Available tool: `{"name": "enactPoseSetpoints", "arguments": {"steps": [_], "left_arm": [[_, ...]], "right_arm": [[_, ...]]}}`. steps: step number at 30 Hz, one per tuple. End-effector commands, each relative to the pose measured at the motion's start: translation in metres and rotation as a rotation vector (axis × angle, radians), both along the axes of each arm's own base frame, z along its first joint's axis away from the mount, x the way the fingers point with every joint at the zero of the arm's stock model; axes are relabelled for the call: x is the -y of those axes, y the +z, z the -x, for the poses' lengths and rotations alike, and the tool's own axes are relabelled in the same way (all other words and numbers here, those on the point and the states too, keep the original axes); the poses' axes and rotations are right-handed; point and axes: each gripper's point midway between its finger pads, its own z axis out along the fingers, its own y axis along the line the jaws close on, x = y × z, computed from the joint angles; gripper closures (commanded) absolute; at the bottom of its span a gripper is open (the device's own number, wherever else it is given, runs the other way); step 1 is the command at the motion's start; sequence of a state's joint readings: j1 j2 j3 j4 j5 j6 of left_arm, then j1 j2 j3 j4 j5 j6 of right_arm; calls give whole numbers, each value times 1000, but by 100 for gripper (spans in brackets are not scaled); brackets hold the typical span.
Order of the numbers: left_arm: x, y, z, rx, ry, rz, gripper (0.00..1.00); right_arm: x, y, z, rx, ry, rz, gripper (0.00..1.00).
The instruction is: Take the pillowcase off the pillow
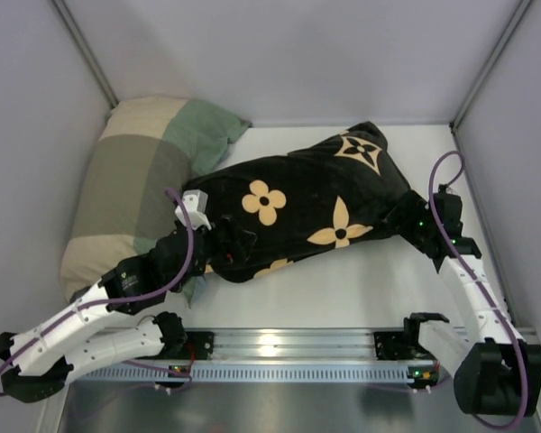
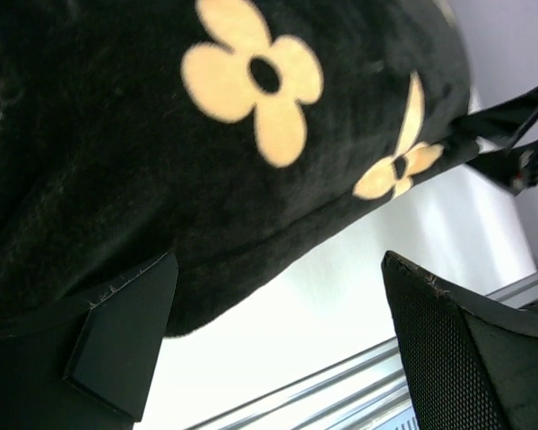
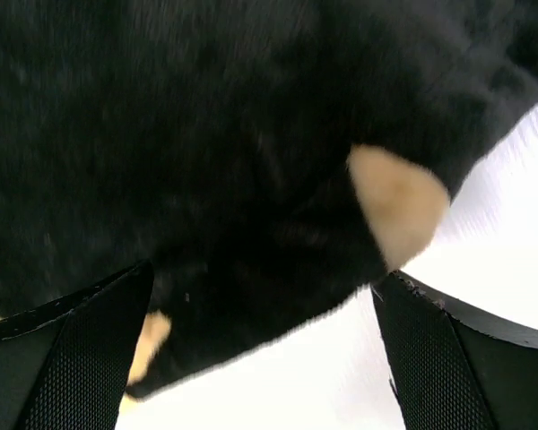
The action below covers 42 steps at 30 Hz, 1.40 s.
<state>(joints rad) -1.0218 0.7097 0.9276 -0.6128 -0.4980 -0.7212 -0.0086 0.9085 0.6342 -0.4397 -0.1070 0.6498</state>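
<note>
The black pillowcase [image 1: 298, 212] with tan flower motifs lies across the middle of the table, stuffed full; the white pillow inside it is hidden. My left gripper [image 1: 224, 245] is open at the case's near left end; in the left wrist view [image 2: 278, 340] its jaws stand wide apart, the left finger [image 2: 125, 331] against the black fabric [image 2: 161, 161]. My right gripper [image 1: 413, 219] is open at the case's right end; in the right wrist view [image 3: 260, 358] its jaws straddle the black fabric's lower edge [image 3: 251, 224] without closing on it.
A green, beige and olive patchwork pillow [image 1: 131, 180] lies at the back left against the wall. Grey walls enclose the table on three sides. The metal base rail [image 1: 293, 347] runs along the near edge.
</note>
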Motion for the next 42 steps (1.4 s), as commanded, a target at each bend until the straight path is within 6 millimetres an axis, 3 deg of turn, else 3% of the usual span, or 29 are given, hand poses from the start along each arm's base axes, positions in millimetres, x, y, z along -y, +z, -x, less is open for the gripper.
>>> {"name": "enactPoseSetpoints", "arguments": {"steps": [1,5,9,17,22,26,29,30,32,33,35,36,37,39,40,42], "left_arm": [[-13,-30,5,-109,66,-64,1],[-10,-57,11,-201,87,-54,1],[-14,-87,20,-272,107,-46,1],[-22,-114,27,-340,177,34,1],[-29,-127,12,-283,249,-14,1],[-14,-137,-4,-238,234,-63,1],[-13,-139,-17,-213,277,-107,1],[-11,-130,-22,-194,285,-101,1],[-13,-118,-29,-155,301,-117,10],[-10,-105,-33,-129,300,-100,30],[-15,-88,-38,-75,317,-101,57],[-17,-82,-40,-55,322,-101,91],[-18,-74,-42,-34,321,-108,100],[-21,-65,-42,-13,322,-106,100],[-21,-61,-41,-10,313,-98,100],[-14,-50,-33,-20,255,-31,100]], "right_arm": [[9,26,-40,158,-35,-54,1],[16,0,-51,90,-58,-79,0],[13,-6,-56,112,-48,-133,3],[5,-8,-57,162,-20,-170,25],[3,-3,-54,181,3,-164,31],[0,-3,-54,179,25,-161,38],[-3,-7,-54,168,47,-167,44],[-5,-10,-53,164,56,-171,45],[-6,-13,-54,167,63,-176,47],[-9,-17,-52,164,72,-181,49],[-11,-20,-53,165,91,-181,57],[-11,-21,-53,165,100,-171,62],[-11,-21,-53,166,105,-167,72],[-13,-17,-53,171,125,-168,86],[-16,-10,-53,188,137,-174,100],[-24,5,-49,209,177,-207,100]]}}
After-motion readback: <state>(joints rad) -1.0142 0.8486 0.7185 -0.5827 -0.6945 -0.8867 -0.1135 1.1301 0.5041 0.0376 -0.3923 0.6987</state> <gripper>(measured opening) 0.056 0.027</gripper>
